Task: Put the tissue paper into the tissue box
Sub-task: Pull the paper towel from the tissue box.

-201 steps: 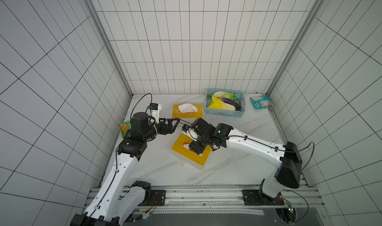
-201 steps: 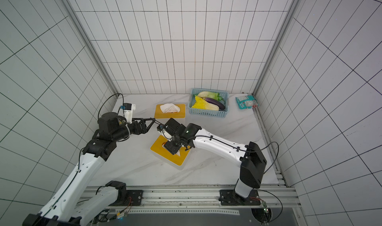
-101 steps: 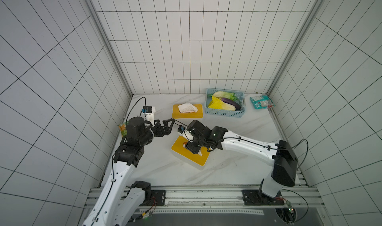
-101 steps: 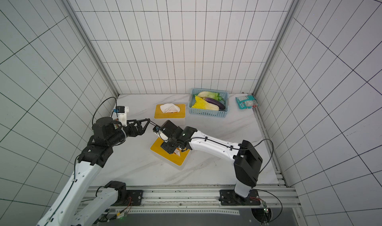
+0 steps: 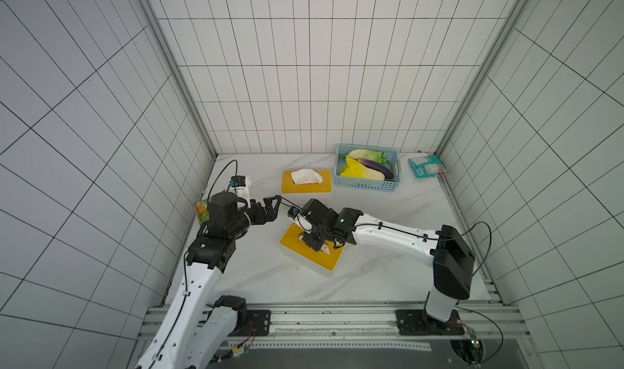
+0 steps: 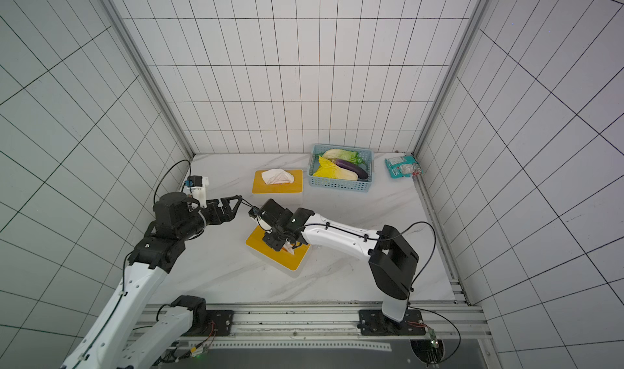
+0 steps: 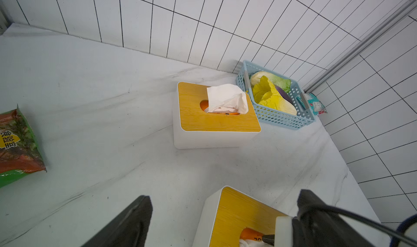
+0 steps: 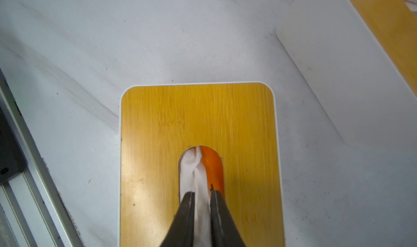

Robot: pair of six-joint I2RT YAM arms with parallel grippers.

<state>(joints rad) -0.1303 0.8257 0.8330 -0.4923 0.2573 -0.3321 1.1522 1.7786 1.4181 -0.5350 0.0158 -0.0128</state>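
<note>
Bamboo-yellow, the lid of the nearer tissue box point(image 8: 198, 117) faced up, and the tissue paper point(image 8: 191, 171) lay bunched in its oval slot, partly down inside, with a strip running up between the jaws. The job looked part done (the wad was not fully below the lid); what stuck out had yet to be pushed in. The right gripper point(image 8: 202, 192) was nearly pressed together, pinching that strip at the slot's edge. Just beyond, the left gripper point(image 5: 271, 206) hung spread wide above the table point(image 5: 371, 266), holding nothing. Farther back, a second tissue box point(image 5: 290, 185) had its own sheet point(image 5: 306, 176) standing out of its slot.
</note>
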